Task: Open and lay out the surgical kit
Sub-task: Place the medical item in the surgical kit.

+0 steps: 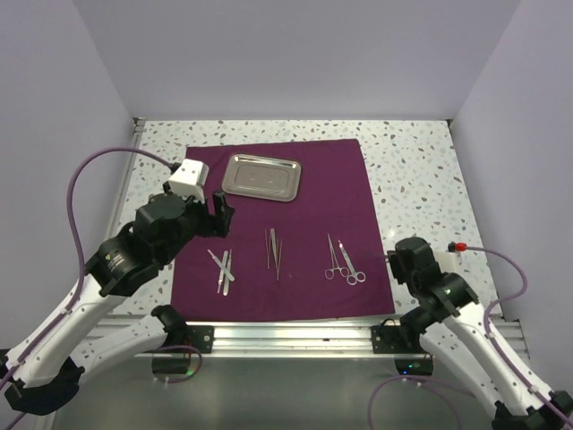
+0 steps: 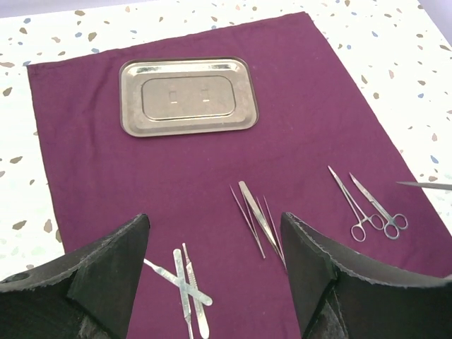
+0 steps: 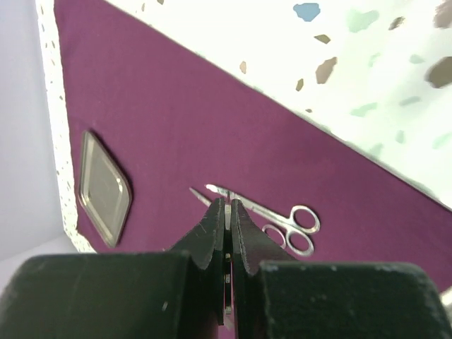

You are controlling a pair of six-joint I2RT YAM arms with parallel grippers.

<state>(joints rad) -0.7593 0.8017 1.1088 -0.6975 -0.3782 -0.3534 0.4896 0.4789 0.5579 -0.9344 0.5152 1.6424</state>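
Gently set the thin silver instrument (image 2: 427, 186) seemingly pinched in the closed right gripper (image 3: 227, 212) beside the forceps (image 3: 282, 222) just ahead; left gripper (image 2: 215, 233) gapes open

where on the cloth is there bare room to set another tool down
The widest bare patch of cloth lies right of the tray, beyond the forceps. A narrower strip runs between forceps and the tweezers. Crowded: the near left, crossed tools close by the open left gripper.
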